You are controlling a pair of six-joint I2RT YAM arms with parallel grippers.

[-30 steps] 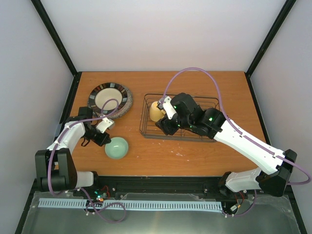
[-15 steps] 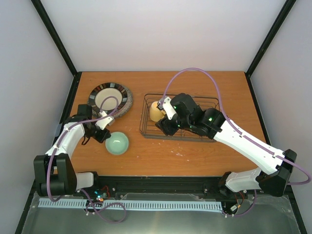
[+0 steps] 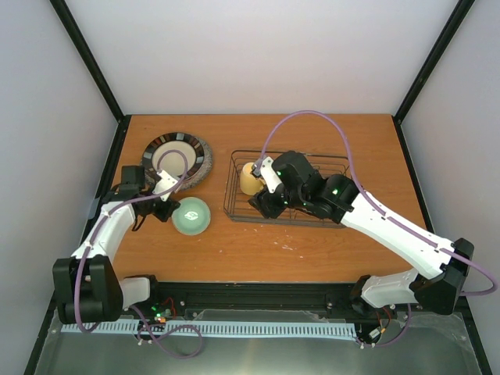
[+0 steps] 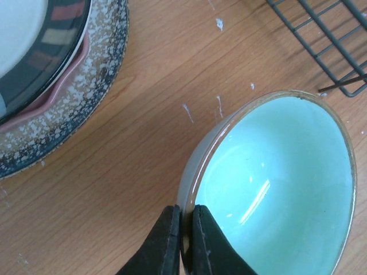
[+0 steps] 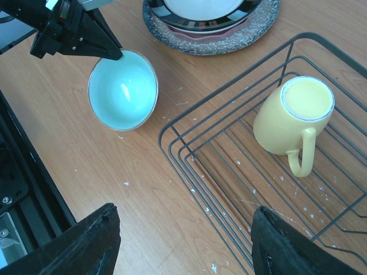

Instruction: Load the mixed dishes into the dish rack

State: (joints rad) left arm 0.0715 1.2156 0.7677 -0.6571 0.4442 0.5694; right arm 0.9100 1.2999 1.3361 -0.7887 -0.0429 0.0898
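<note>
The left pincer [image 4: 182, 240] clamps narrowly on the thin rim of the glossy mint bowl [image 4: 275, 189], whose round basin spreads ahead and rightward. The right pincer [image 5: 186, 240] gapes wide; the smooth yellow mug [image 5: 289, 120] sits ahead, inside the black wire rack [image 3: 281, 220]

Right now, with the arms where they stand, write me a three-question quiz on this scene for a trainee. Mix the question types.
1. True or false: the yellow mug is inside the dish rack.
2. Multiple choice: the left gripper is shut on the rim of: A) the mint bowl; B) the yellow mug; C) the dish rack.
3. Short answer: which gripper is open and holding nothing?

Key: 1. True. 2. A. 3. The right gripper.
</note>
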